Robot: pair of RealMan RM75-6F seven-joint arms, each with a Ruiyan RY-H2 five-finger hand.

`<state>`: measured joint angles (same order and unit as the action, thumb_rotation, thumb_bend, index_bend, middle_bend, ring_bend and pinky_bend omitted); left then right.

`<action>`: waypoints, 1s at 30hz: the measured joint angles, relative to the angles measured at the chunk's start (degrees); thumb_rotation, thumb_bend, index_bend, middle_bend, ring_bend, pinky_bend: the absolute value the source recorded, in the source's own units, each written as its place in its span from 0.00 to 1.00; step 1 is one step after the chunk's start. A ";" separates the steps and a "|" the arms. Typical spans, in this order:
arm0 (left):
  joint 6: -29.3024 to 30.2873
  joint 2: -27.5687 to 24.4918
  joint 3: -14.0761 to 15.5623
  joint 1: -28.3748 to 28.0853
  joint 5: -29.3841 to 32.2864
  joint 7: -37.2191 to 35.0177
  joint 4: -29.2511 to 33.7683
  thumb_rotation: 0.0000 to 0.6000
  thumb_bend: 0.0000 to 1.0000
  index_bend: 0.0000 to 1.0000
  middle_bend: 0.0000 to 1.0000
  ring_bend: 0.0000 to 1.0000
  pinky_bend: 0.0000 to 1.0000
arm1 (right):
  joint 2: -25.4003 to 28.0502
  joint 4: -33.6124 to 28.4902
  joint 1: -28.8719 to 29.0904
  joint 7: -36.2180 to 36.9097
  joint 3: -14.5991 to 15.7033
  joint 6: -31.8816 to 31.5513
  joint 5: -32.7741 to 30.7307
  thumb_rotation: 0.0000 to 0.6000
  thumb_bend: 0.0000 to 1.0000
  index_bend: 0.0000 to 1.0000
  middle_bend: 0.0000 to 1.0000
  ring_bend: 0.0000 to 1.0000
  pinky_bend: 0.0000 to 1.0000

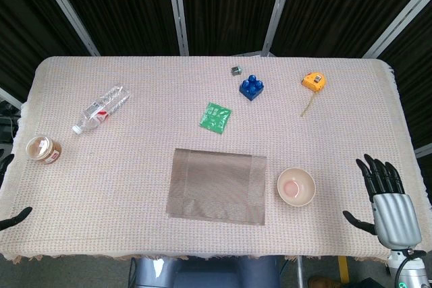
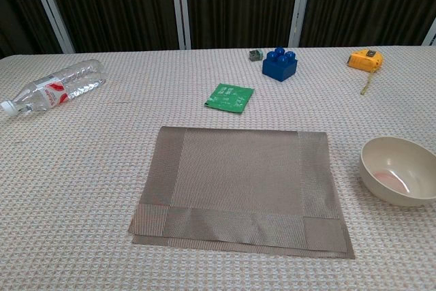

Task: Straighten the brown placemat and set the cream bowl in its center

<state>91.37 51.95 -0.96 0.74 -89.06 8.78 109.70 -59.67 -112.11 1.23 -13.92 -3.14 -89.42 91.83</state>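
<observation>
The brown placemat [image 1: 217, 185] [image 2: 238, 185] lies flat at the table's front middle, turned slightly askew to the table edge. Its near edge looks doubled in the chest view. The cream bowl [image 1: 295, 187] [image 2: 398, 168] stands upright on the tablecloth just right of the mat, not touching it, and is empty. My right hand [image 1: 388, 200] hovers at the front right corner with its fingers spread, holding nothing, a hand's width right of the bowl. Only dark fingertips of my left hand [image 1: 15, 217] show at the far left edge, spread apart. Neither hand appears in the chest view.
A clear plastic bottle [image 1: 100, 108] lies at the left and a small jar [image 1: 43, 149] stands near the left edge. Behind the mat are a green packet [image 1: 215, 117], a blue brick [image 1: 251, 87], a small grey cube [image 1: 237, 70] and a yellow tape measure [image 1: 313, 81].
</observation>
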 measured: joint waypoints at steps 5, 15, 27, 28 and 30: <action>-0.05 0.01 0.04 0.03 0.04 0.06 -0.07 1.00 0.05 0.00 0.00 0.00 0.00 | -0.15 0.06 0.15 -0.24 0.16 0.51 -0.08 1.00 0.00 0.02 0.00 0.00 0.00; -0.78 0.41 -0.16 -0.39 0.51 0.85 -0.13 1.00 0.06 0.00 0.00 0.00 0.00 | -0.68 0.11 1.62 0.11 1.74 5.47 0.01 1.00 0.00 0.09 0.00 0.00 0.00; -2.10 1.69 -1.27 -1.19 3.94 3.34 -0.39 1.00 0.05 0.00 0.00 0.00 0.00 | -10.42 9.21 9.62 -4.06 4.41 22.36 0.30 1.00 0.00 0.28 0.00 0.00 0.00; -2.14 1.74 -1.29 -1.21 4.07 3.40 -0.35 1.00 0.05 0.00 0.00 0.00 0.00 | -11.10 9.79 10.04 -4.49 4.32 23.13 -0.27 1.00 0.01 0.29 0.00 0.00 0.00; -2.35 1.83 -1.28 -1.27 4.22 3.56 -0.33 1.00 0.06 0.00 0.00 0.00 0.00 | -12.39 10.80 10.88 -5.20 4.01 24.60 -1.73 1.00 0.04 0.29 0.00 0.00 0.00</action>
<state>89.02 53.78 -2.24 -0.53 -84.84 12.34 109.38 -72.06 -101.32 12.10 -19.13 0.87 -64.82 90.10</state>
